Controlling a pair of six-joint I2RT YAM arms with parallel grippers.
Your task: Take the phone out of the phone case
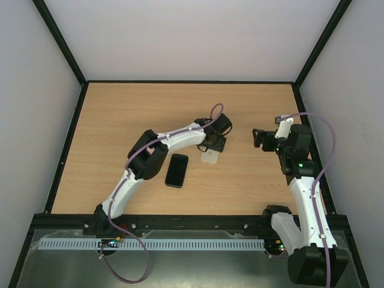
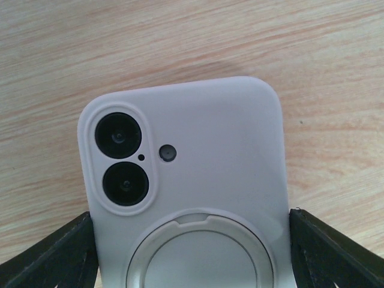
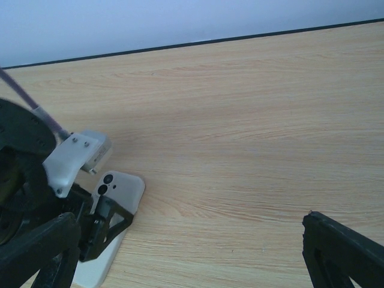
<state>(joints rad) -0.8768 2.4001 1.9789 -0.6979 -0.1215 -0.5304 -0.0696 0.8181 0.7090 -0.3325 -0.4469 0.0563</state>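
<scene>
1. Spanning the floor of the cell, the wooden table (image 1: 108, 120) bore the white phone case (image 1: 210, 159), which lay flat with its back upward.
2. The left arm (image 1: 174, 139) reached over the case. The left gripper (image 2: 191, 216) was spread to the case's width, with one finger against each long edge, and seemed to be clamped on it.
3. The right gripper (image 1: 257, 138) hovered to the right of the case and well apart from it, jaws wide and holding nothing.
4. The black phone (image 1: 176, 170) lay flat just to the near left of the case, not touching it, with its long axis about parallel to the case's. Another phone looked to be still in the case, with dark lenses showing in the case's camera cut-out.
5. By these views the left gripper was much the nearer to the black phone. The black phone lay to that gripper's left, outside its jaws.
</scene>
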